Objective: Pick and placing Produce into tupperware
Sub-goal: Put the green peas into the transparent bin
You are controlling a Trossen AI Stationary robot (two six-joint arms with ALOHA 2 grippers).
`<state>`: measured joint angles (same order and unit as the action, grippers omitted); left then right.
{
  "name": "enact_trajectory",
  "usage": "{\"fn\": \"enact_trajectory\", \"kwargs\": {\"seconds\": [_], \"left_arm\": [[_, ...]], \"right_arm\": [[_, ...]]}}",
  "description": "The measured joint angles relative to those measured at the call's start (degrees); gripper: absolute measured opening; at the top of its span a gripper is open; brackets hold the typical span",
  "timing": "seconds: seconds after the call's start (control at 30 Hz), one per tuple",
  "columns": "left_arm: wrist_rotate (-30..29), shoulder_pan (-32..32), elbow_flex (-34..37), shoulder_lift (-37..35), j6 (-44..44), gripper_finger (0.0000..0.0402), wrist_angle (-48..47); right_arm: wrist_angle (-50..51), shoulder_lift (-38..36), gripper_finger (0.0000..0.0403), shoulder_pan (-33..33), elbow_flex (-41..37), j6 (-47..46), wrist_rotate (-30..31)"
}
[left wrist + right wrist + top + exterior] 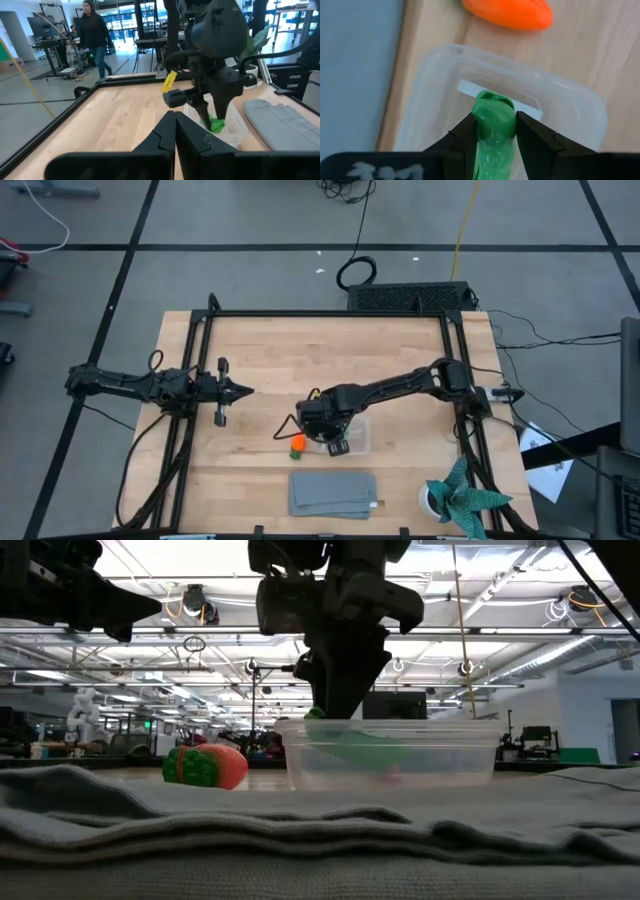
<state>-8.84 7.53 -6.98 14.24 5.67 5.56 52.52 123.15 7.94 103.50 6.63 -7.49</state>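
Right wrist view: the green pod (494,125), small, light and likely a bit slippery, is held squeezed at its middle by the right claw (494,131) just over the tupperware (570,107), while the left claw (174,131) is kept shut.

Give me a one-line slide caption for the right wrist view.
Right tool shut on the green pod above the clear tupperware, orange carrot on the table beside it.

Pale, matt wood with fine grain is seen in the table (260,360). The tupperware (570,115) is made of clear, smooth plastic. The green pod (494,125) looks glossy and moulded. The grey cloth (333,494) appears soft and matt.
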Motion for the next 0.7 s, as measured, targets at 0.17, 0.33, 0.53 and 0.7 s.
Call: {"fn": "enact_trajectory", "kwargs": {"seconds": [0.17, 0.33, 0.53, 0.7], "left_arm": [[0.0, 0.0, 0.0, 0.0, 0.0, 0.0005, 0.0], [0.0, 0.0, 0.0, 0.0, 0.0, 0.0005, 0.0], [0.0, 0.0, 0.0, 0.0, 0.0, 0.0005, 0.0], [0.0, 0.0, 0.0, 0.0, 0.0, 0.0005, 0.1]], "right_arm": [[-1.3, 0.0, 0.011, 0.8, -0.3, 0.3, 0.0], [-4.3, 0.0, 0.011, 0.8, -3.3, -0.2, 0.0], [-5.3, -0.2, 0.011, 0.7, -5.7, -1.2, 0.0], [-6.7, -0.1, 0.011, 0.7, -6.3, -1.2, -0.2]]}}
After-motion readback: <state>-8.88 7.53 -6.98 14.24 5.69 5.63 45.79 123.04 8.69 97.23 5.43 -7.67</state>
